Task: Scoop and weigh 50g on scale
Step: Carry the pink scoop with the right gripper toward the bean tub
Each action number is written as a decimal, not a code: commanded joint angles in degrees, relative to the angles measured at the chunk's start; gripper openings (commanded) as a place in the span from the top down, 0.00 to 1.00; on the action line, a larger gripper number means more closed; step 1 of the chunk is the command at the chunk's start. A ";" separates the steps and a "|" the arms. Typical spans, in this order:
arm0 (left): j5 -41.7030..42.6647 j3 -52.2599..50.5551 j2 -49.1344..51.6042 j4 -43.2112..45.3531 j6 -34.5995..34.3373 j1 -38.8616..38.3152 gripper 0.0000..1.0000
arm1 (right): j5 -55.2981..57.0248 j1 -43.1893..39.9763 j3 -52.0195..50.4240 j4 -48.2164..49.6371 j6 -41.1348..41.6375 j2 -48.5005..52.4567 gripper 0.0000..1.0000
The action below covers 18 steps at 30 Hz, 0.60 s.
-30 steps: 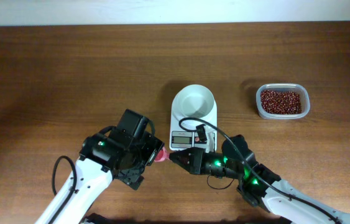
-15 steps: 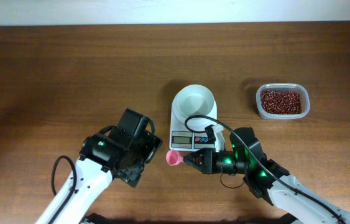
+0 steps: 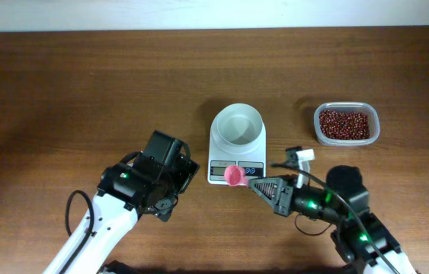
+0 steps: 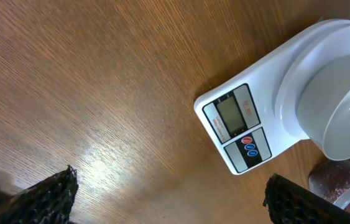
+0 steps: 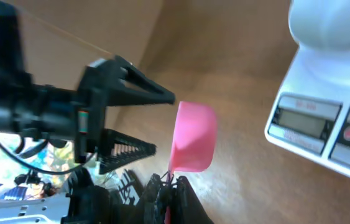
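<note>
The right end effector (image 3: 254, 183) is clenched on the handle of the pink scoop (image 3: 235, 176), which hangs over the display of the scale (image 3: 219, 151); the left end effector (image 3: 176, 189) stands spread wide and grasps nothing; one second ago the scoop was left of the scale, beside the left end effector; the beans (image 3: 344, 123) lie in a clear tub (image 3: 346, 142) on the brown wooden tabletop (image 3: 84, 84).

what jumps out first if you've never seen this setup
The pink scoop stands out, pinched in the right gripper by the front of the white scale, whose bowl is empty. Toward the table's right edge sits a clear tub of red-brown beans.
</note>
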 commanded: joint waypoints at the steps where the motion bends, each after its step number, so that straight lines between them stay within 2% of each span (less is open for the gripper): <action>1: -0.85 0.04 -0.44 -0.07 0.09 -0.24 0.00 | 0.48 -0.79 0.31 -0.50 -1.92 -3.87 0.96; 9: -0.83 0.04 -0.44 0.98 0.11 -0.24 0.00 | 2.29 -0.87 0.33 -0.66 -1.92 -4.98 0.96; 12: -0.83 0.04 -0.44 0.98 0.11 -0.24 0.01 | 1.29 -4.63 0.35 -0.68 -1.88 -4.98 0.96; 18: -0.85 0.04 -0.44 1.36 0.09 -0.24 0.01 | -7.61 -15.32 0.35 -0.66 -1.25 -4.98 0.96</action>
